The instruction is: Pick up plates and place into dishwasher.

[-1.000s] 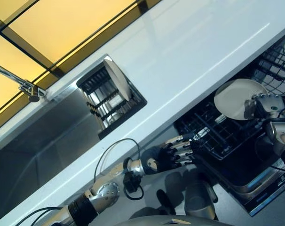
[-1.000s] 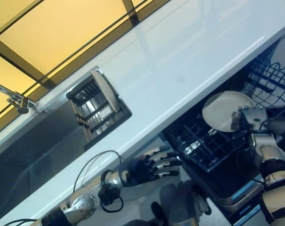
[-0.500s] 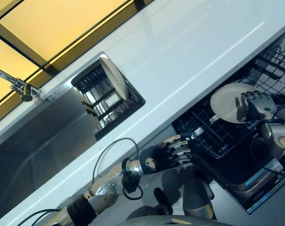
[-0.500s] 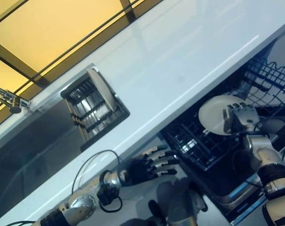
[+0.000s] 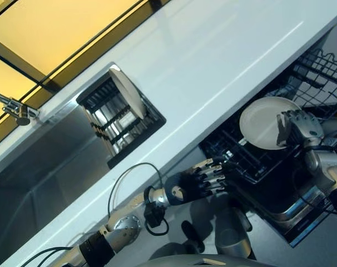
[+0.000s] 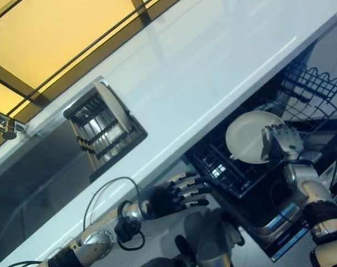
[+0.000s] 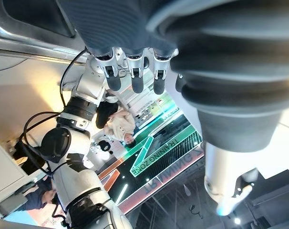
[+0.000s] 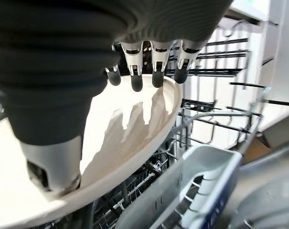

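Right wrist view shows the right hand [image 8: 54, 95] open at the white plate's rim, fingers [image 8: 137, 71] across its face, over the dishwasher rack [image 5: 252, 161], while the left hand [image 5: 199, 181] hangs spread, farther off.

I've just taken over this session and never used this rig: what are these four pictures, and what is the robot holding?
It is a humanoid with two arms and fingered hands. Two pictures come from its head camera, looking down; the others from cameras on each wrist. The right hand is open, not gripping, at a white plate in the open dishwasher's black rack, thumb on the plate's face, fingers over its far rim, as its wrist picture shows. The left hand is open and idle below the white counter. Another plate stands in a drying rack in the sink.
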You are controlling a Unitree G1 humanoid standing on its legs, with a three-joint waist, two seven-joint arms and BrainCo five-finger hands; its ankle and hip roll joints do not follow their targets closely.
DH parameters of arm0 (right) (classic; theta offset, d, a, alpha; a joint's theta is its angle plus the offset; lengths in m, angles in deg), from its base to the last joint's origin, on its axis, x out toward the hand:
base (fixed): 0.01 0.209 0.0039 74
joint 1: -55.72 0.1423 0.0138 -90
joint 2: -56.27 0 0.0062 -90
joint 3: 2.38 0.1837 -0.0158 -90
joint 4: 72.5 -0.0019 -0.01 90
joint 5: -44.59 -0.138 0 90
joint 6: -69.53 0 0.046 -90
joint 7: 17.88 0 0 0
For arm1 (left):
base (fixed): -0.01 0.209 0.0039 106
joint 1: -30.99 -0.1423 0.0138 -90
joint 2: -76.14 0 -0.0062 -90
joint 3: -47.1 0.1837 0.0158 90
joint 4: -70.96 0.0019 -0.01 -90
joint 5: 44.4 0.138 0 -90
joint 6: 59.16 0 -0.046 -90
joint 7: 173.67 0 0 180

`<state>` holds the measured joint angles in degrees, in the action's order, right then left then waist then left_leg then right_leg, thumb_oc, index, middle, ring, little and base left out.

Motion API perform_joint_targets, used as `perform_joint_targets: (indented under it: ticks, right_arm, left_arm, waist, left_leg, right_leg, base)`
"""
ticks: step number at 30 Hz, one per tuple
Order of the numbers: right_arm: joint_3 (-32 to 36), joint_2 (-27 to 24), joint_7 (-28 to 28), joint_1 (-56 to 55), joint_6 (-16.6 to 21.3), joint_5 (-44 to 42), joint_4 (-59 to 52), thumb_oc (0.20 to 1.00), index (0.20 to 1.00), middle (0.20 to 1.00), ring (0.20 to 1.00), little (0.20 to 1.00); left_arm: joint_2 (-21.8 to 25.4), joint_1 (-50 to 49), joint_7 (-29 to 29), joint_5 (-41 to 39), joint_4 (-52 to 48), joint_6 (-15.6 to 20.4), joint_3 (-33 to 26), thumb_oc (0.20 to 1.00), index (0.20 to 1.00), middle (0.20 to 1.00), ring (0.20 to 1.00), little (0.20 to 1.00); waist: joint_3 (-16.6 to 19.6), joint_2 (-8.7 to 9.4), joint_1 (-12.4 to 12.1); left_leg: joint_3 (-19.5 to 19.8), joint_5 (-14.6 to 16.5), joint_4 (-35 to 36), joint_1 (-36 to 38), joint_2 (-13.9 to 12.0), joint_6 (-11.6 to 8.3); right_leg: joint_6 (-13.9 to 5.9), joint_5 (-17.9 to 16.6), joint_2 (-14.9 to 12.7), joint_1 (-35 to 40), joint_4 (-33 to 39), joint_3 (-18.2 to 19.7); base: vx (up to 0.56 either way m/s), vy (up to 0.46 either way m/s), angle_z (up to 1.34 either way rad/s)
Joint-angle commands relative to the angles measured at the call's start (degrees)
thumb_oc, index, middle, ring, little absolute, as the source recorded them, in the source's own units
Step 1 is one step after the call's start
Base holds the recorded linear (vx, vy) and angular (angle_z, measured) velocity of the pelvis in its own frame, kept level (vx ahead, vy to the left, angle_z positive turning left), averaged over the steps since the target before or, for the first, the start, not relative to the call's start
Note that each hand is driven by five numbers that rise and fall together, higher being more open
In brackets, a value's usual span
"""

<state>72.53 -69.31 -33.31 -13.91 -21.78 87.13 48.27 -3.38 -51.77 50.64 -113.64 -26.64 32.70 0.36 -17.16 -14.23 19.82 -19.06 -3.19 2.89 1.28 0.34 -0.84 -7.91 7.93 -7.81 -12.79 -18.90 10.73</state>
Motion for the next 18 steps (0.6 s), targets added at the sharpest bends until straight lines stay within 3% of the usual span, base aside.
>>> perform_joint_targets:
  ticks: [1, 18]
  right_arm:
    - [2.97, -0.56, -2.43, -3.38, 0.43, -0.3, -5.37, 1.0, 1.0, 1.0, 1.0, 1.0]
    - [7.13, -0.33, -0.66, -6.89, 2.82, -1.48, -15.16, 1.0, 1.0, 1.0, 1.0, 1.0]
  left_arm:
    - [-3.83, -3.46, 0.11, 0.49, -1.23, 2.51, -2.58, 1.0, 1.0, 1.0, 1.0, 1.0]
    - [-4.98, -4.11, -0.89, 1.4, -1.03, 2.54, -3.0, 1.0, 1.0, 1.0, 1.0, 1.0]
  waist:
    - [1.82, 0.77, 1.7]
    - [2.65, 1.72, 2.77]
  left_leg:
    - [2.4, 12.52, -14.83, -2.76, -2.72, 1.41]
    - [1.65, 12.73, -13.56, -1.62, -2.42, 1.76]
  right_leg:
    - [-1.23, -10.15, -1.55, -2.39, 7.94, -1.19]
    - [-1.43, -10.4, -0.9, -2.42, 8.52, -0.32]
  base:
    - [-0.05, 0.01, -0.28]
    - [0.0, 0.003, -0.04]
